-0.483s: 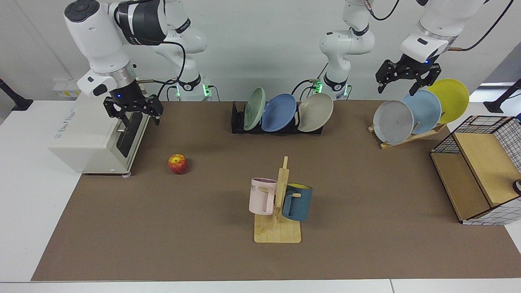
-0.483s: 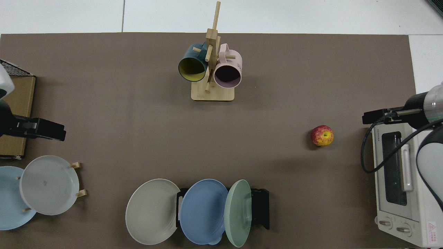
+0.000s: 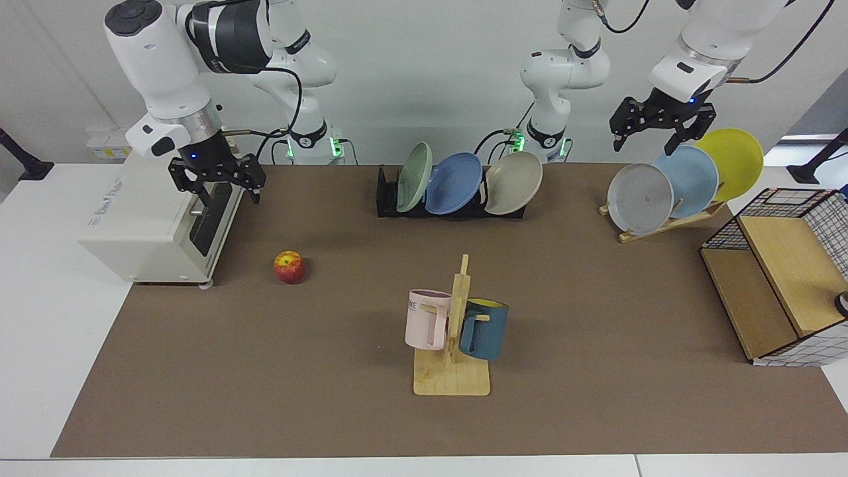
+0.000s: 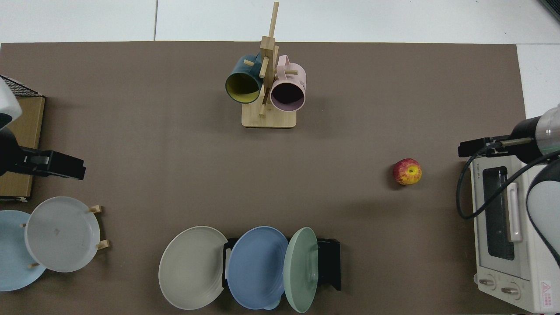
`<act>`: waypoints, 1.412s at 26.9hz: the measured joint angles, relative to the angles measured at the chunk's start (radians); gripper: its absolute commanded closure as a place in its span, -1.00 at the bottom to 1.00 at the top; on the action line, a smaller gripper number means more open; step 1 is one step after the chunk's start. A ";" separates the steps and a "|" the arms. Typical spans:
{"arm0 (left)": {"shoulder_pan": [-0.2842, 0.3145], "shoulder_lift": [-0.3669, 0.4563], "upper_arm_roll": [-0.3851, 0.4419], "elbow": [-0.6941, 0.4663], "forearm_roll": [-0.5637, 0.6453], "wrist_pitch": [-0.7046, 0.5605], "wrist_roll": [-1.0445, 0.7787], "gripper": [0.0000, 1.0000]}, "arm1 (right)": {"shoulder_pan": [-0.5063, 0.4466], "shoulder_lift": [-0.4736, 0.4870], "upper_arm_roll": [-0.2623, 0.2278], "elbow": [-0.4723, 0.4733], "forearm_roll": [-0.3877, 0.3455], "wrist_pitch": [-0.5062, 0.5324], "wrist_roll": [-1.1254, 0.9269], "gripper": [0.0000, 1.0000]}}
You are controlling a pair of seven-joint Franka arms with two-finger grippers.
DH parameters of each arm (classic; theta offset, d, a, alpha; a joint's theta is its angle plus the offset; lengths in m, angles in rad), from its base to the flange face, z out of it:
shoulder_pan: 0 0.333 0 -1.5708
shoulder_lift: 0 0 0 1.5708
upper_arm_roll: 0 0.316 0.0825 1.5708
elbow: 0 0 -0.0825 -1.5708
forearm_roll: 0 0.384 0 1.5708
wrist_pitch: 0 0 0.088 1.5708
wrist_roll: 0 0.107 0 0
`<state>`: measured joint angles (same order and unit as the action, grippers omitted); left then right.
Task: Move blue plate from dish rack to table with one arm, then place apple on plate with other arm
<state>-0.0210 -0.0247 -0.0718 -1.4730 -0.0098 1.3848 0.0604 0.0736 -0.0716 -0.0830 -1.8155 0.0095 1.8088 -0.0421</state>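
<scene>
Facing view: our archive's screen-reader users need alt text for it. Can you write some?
The blue plate stands in the dish rack between a green plate and a beige plate; the apple lies on the table. The open right gripper hovers by a toaster oven; the open left gripper hangs above a wooden plate stand.

Pale blue plate (image 4: 13, 249) and toaster oven (image 4: 512, 236) cut by top view's edges.

mug tree (image 3: 453, 344): pink mug (image 3: 426, 319), dark blue mug (image 3: 484, 328) | toaster oven (image 3: 154, 222) | wire basket (image 3: 782, 275)
</scene>
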 measured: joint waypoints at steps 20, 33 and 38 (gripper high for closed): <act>-0.012 -0.045 -0.050 -0.087 -0.006 0.056 0.000 -1.00 | 0.000 0.000 0.000 0.000 0.000 0.000 0.000 -1.00; -0.025 -0.113 -0.242 -0.434 -0.126 0.332 -0.037 -1.00 | 0.000 0.000 0.000 0.000 0.000 0.000 0.000 -0.99; -0.026 -0.142 -0.296 -0.572 -0.196 0.416 -0.041 -1.00 | 0.000 0.000 0.000 0.000 0.000 0.000 0.000 -0.99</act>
<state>-0.0473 -0.1671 -0.3678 -2.0452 -0.2053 1.8010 0.0191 0.0736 -0.0716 -0.0829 -1.8155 0.0096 1.8088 -0.0419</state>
